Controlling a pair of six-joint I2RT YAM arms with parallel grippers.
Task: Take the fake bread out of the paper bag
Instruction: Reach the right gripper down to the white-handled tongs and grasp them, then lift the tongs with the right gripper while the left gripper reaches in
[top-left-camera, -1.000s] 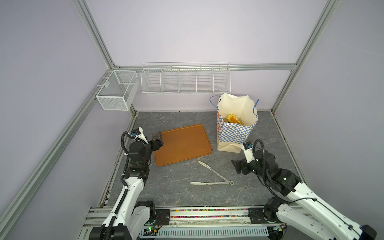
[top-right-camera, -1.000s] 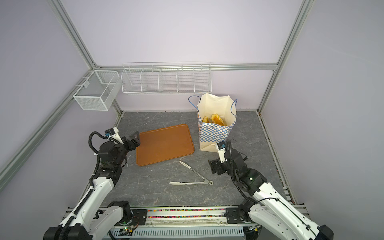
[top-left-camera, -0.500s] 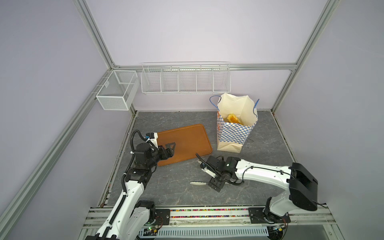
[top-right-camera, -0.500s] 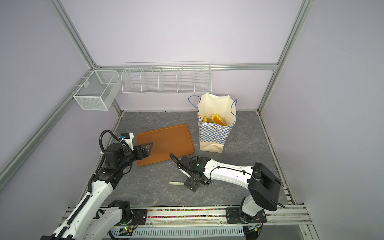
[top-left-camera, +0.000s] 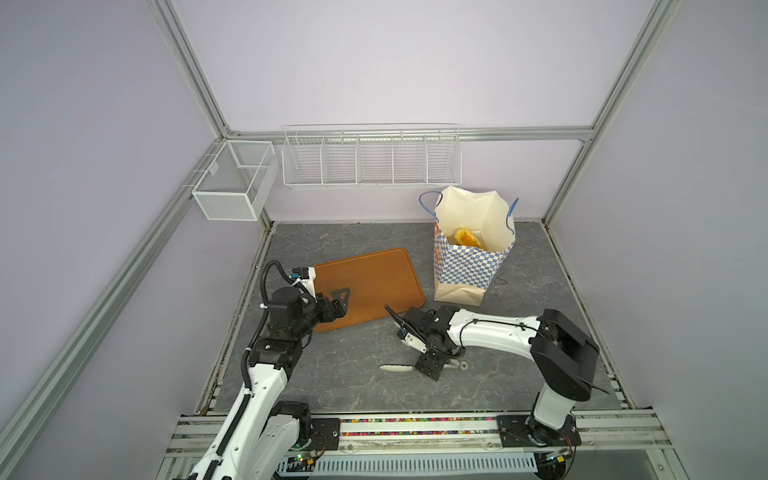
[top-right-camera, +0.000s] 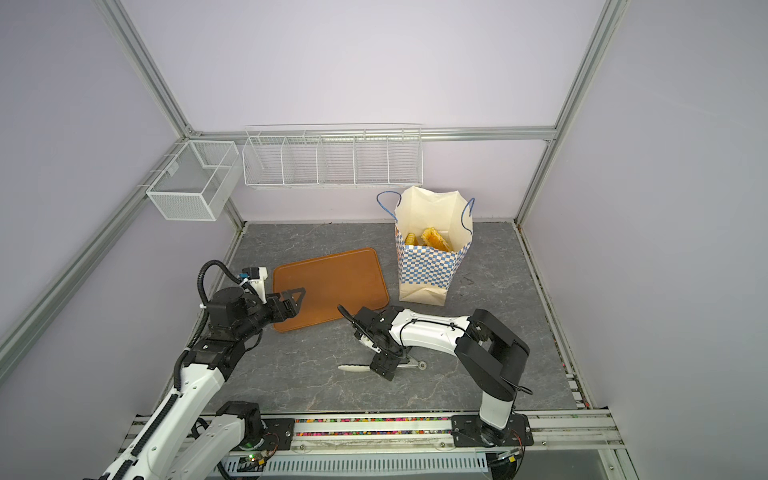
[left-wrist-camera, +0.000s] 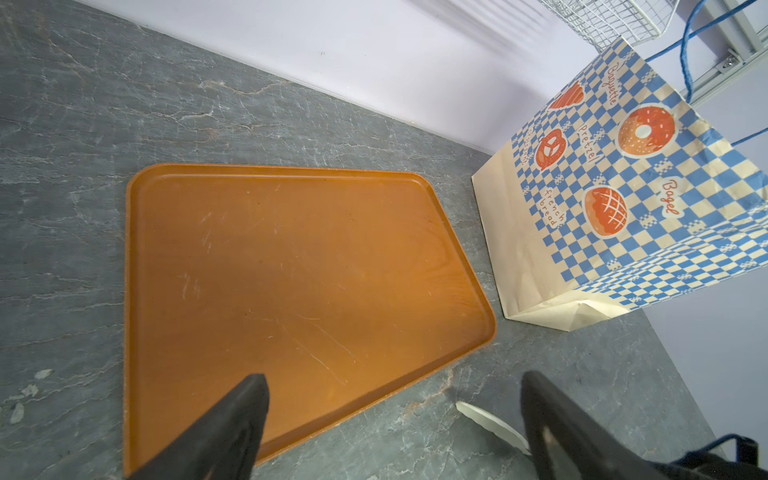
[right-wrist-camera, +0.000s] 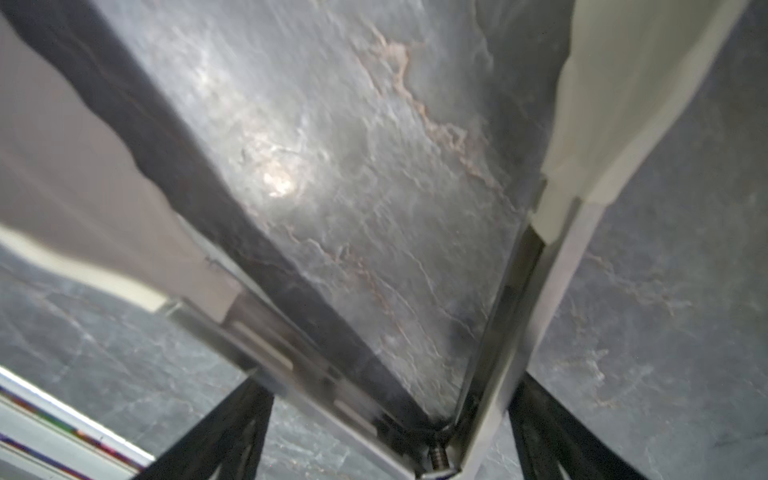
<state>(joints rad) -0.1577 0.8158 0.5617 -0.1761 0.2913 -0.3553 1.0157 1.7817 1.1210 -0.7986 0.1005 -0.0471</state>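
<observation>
Both arms have moved: the right claw (top-left-camera: 429, 369), jaws wide, has swung from beside the paper bag (top-left-camera: 465, 270) onto the tongs (top-left-camera: 394, 368) before it, seemingly not gripping yet. The left claw (top-left-camera: 342, 304), also wide, hovers over the bare tray (top-left-camera: 374, 282) beside the bag. The fake bread (top-right-camera: 434, 239) sits inside, untouched: fetching the tool comes first.

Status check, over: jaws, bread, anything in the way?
Left gripper jaws open over flat orange-brown tray. Right gripper jaws open, straddling white-tipped metal tongs. Golden-yellow fake bread inside upright checkered paper bag. Bag mouth unobstructed.
</observation>
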